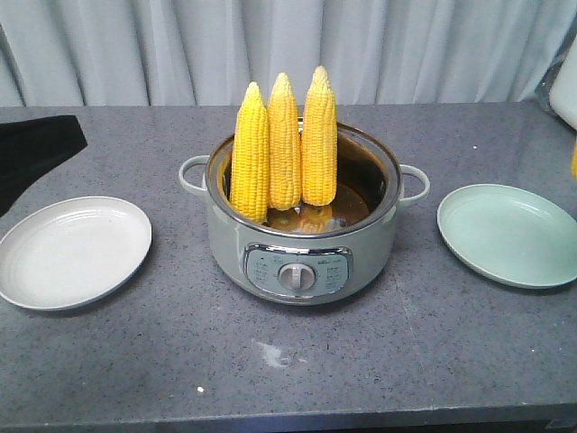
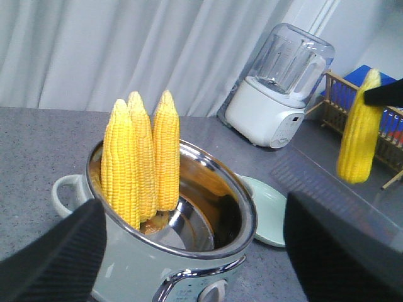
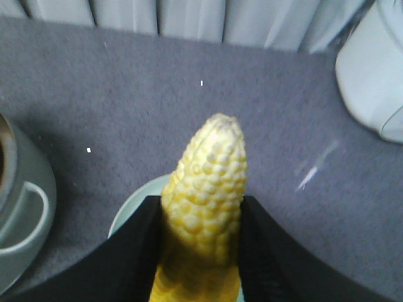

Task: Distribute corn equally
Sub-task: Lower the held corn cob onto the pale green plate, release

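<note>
Plainly, the front view shows the pot (image 1: 302,262) in the middle of the bench (image 1: 270,370), with three cobs (image 1: 284,144) standing upright in it against its back-left wall. A white plate (image 1: 72,253) lies bare near the left edge and a green plate (image 1: 509,234) lies bare near the right edge.

From the left wrist, the left claw (image 2: 192,214) hangs just before the pot, its fingers (image 2: 56,258) apart and holding nothing. Beyond it, the fourth cob (image 2: 357,129) hangs tip uppermost above the right end of the bench, near a blender (image 2: 280,88).

From the right wrist, the right claw (image 3: 201,207) is clamped on that cob, and the green plate's rim shows just beneath.

The step in hand looks like laying this cob on the green plate. It would go best if the claw brings the cob low over the plate's middle and tips it toward flat before the fingers part. A round cob let go from height may roll off. A fair split would be two cobs to each plate.
</note>
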You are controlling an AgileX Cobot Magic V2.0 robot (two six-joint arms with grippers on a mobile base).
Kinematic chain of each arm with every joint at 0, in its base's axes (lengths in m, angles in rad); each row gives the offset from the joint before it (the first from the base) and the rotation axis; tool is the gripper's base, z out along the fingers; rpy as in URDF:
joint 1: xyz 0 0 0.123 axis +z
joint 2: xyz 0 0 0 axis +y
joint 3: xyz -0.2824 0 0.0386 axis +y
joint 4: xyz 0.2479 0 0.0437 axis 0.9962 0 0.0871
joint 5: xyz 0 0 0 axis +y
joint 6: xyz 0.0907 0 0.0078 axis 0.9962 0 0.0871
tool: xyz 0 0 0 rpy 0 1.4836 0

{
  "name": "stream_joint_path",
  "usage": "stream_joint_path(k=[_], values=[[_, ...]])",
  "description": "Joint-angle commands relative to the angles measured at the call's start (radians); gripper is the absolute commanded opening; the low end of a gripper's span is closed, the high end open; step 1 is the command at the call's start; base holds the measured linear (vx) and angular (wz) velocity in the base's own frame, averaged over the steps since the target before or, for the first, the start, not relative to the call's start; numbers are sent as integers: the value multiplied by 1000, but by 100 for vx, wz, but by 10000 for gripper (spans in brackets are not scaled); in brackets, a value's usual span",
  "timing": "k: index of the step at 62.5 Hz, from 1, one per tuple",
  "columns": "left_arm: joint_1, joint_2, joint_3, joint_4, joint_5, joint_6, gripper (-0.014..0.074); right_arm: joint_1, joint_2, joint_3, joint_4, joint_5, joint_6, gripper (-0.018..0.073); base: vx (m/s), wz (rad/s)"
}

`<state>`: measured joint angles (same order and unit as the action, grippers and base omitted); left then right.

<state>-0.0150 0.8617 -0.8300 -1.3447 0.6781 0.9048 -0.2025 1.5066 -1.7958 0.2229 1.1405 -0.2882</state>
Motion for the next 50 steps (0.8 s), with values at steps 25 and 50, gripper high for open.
stream_joint_path(k=[25, 50], values=[[0, -2, -35, -58, -13, 3, 501, -20, 322, -28, 156, 12, -88, 0, 0, 0], [0, -2, -35, -58, -6, 3, 502, -20, 408, -28, 142, 19, -108, 269, 0, 0]])
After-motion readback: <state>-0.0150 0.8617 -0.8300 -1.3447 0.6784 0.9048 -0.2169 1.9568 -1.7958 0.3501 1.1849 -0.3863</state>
